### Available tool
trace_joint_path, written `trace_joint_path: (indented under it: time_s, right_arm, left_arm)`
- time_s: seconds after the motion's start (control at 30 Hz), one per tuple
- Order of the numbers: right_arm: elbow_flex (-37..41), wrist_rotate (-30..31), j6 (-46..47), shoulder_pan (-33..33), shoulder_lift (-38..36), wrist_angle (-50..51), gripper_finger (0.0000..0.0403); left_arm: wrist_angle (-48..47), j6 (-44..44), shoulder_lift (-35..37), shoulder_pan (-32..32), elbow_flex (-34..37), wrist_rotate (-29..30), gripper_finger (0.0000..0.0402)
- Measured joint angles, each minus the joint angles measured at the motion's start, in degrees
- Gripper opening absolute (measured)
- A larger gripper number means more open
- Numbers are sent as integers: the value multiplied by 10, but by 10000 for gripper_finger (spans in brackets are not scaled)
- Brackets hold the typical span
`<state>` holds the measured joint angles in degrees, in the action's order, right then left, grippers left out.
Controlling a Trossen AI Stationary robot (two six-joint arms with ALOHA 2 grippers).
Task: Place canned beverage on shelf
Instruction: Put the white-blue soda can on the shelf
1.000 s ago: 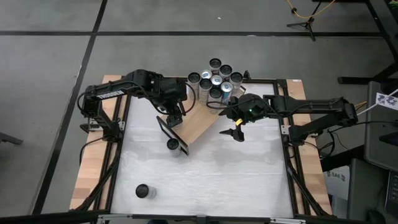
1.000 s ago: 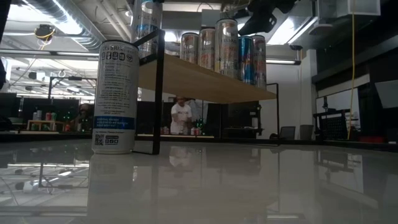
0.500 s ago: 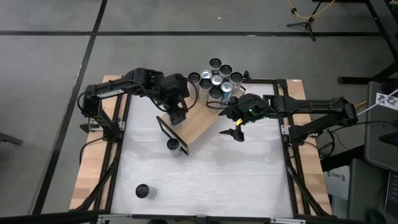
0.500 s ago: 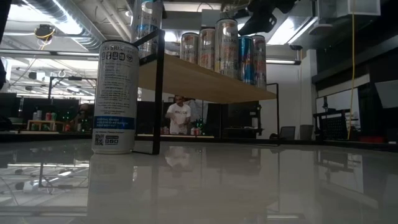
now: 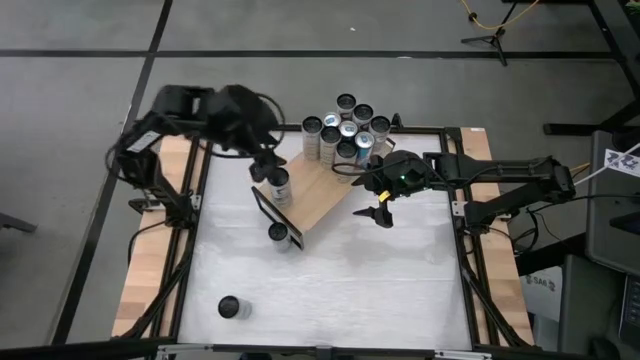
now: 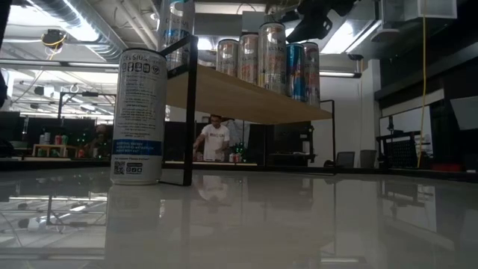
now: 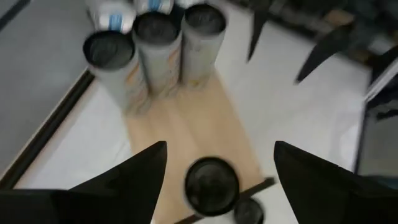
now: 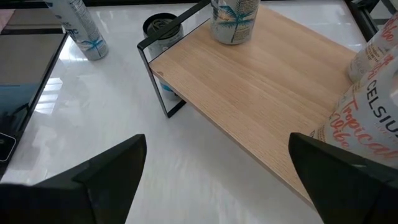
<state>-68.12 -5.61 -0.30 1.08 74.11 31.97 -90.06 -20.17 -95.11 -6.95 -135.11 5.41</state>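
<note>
The shelf (image 5: pixel 318 198), a light wooden board on black frame ends, stands slantwise on the white table. A dark-topped can (image 5: pixel 279 184) stands upright on the board's near-left end (image 7: pixel 211 183). My left gripper (image 5: pixel 267 166) hangs open above it and a little back, touching nothing; in the left wrist view the can shows below and between the two fingers. Several cans (image 5: pixel 345 130) stand bunched on the shelf's far end. My right gripper (image 5: pixel 380 213) waits open over the table, off the shelf's right side (image 8: pixel 249 81).
One can (image 5: pixel 279 233) stands on the table against the shelf's near frame end (image 8: pixel 163 25). Another can (image 5: pixel 229 307) stands near the table's front left. The table's right and near parts (image 5: pixel 400 290) are bare. People move in the room behind (image 6: pixel 216 142).
My left gripper has risen from around the can at the shelf's near-left end and drawn back toward the table's far left, tipping more level. The can stays upright on the board where it was. My right arm has kept still.
</note>
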Motion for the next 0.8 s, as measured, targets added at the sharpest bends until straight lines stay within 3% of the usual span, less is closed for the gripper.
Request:
trace_joint_path:
  time_s: [0.23,0.4,0.5,0.8]
  right_arm:
    - [0,0,0,0,0,5,388]
    - [0,0,0,0,0,13,388]
    - [0,0,0,0,0,13,388]
    - [0,0,0,0,0,13,388]
  left_arm:
    - [2,-49,87,64,33,12,289]
    - [-1,-88,135,138,82,99,289]
    - [0,-124,175,177,154,145,289]
    - [0,-240,259,254,383,153,289]
